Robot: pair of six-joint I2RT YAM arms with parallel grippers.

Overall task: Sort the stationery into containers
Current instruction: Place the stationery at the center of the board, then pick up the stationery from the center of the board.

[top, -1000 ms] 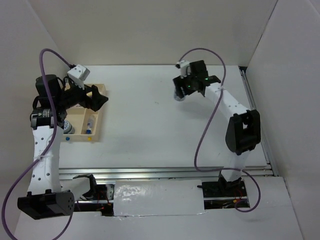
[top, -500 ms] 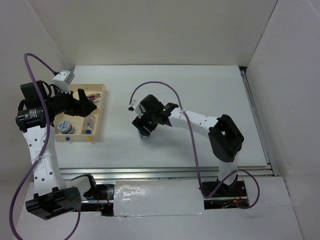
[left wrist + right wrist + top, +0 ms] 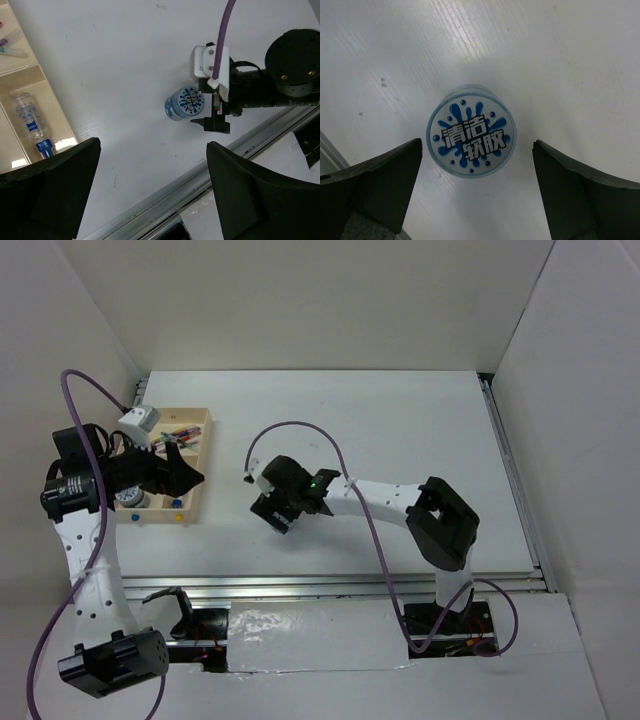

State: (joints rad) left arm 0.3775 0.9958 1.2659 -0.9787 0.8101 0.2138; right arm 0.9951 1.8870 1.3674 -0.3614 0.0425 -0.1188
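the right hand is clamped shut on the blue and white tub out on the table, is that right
No. The right hand is open, not clamped. In the right wrist view its fingers stand apart on either side of the blue-and-white tub, with bare table showing in both gaps. The tub is indeed out on the table.

Place: I look into a robot lab cell | Signs: plain white panels (image 3: 300,300) close the white table (image 3: 400,420) on three sides | left arm (image 3: 85,540) and right arm (image 3: 385,495) stand at a metal rail (image 3: 330,585) on the near edge | purple cable (image 3: 225,30) runs loose along an arm
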